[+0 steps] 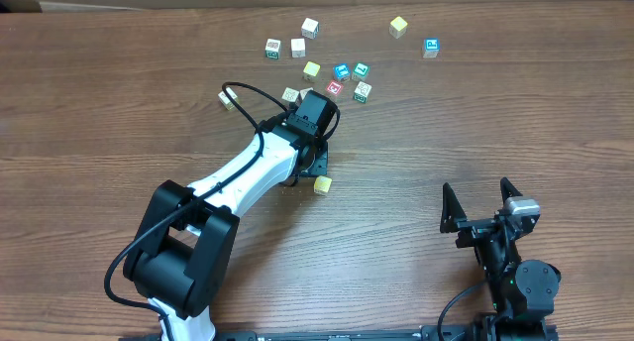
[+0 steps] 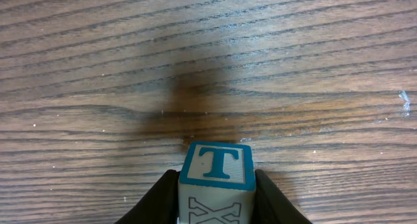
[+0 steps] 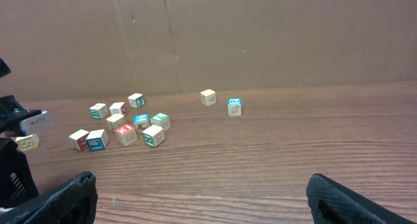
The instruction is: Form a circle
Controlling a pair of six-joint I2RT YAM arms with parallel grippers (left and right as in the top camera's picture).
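Note:
My left gripper (image 2: 217, 188) is shut on a wooden cube (image 2: 216, 164) with a blue T on top and an outlined X on its near face, held just over bare wood. In the overhead view this gripper (image 1: 313, 165) is below the circle (image 1: 335, 80), a loose cluster of small letter cubes, and the arm hides the held cube. The same circle (image 3: 130, 128) shows at the left of the right wrist view. My right gripper (image 1: 476, 192) stands open at the near right with nothing between its fingers (image 3: 65, 198).
Loose cubes lie apart from the cluster: a yellow one (image 1: 323, 184) beside the left gripper, a whitish one (image 1: 228, 99) at the left, three (image 1: 297, 47) at the back, a yellow (image 1: 398, 26) and a blue-printed one (image 1: 431, 47) at the back right. A cardboard wall (image 3: 260, 35) stands behind.

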